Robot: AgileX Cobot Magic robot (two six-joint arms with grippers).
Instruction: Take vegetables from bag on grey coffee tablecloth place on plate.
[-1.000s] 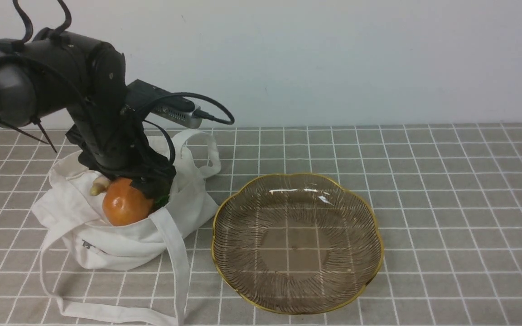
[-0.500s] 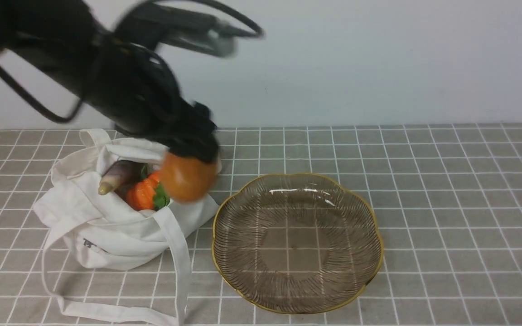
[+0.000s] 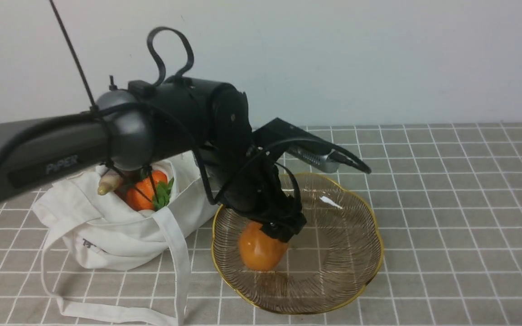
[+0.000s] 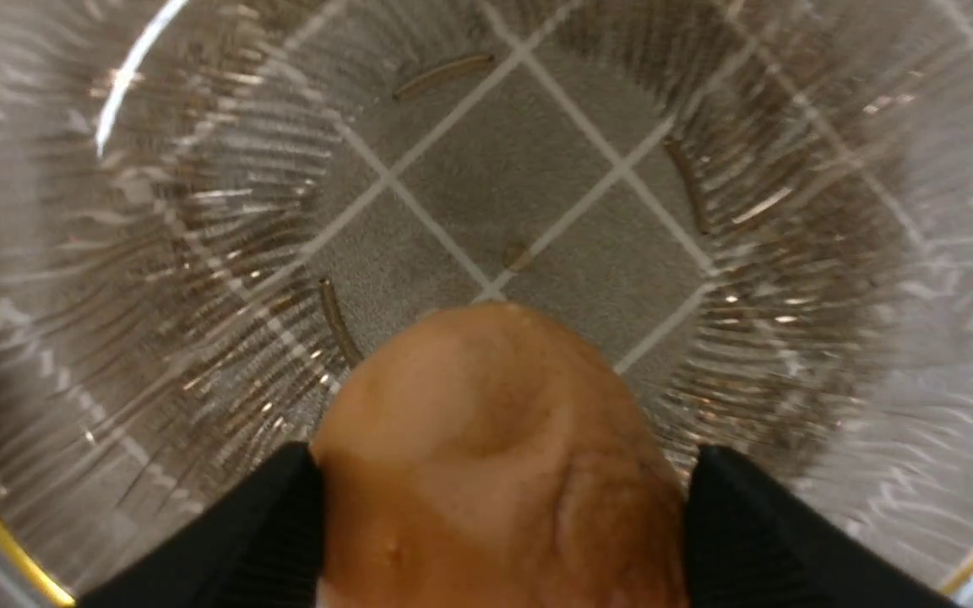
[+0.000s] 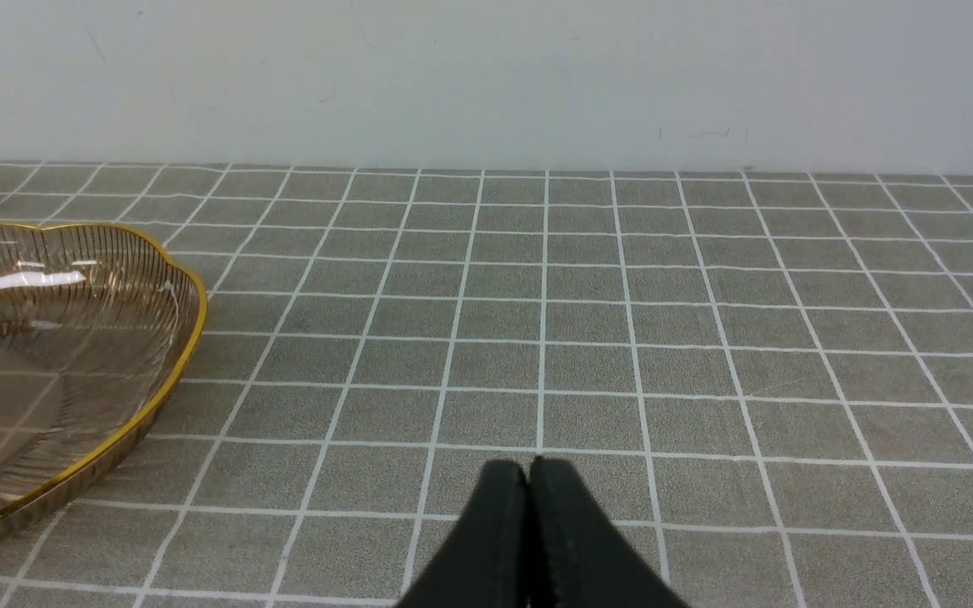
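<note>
One potato (image 3: 261, 251) reached plate (image 3: 343, 253) | left end effector (image 4: 502, 452) grips it | right end effector (image 5: 529, 466) closed

Black left arm (image 3: 175, 122), looped cables (image 3: 168, 29)

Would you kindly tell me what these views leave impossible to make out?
- Left wrist view: whether the left pincer presses the potato or merely flanks it; the potato's bulk hides the contact.
- Front view: the purple vegetable beyond its cream tip, hidden by the left arm.
- Front view: the bag's depths, hidden by its cloth.
</note>
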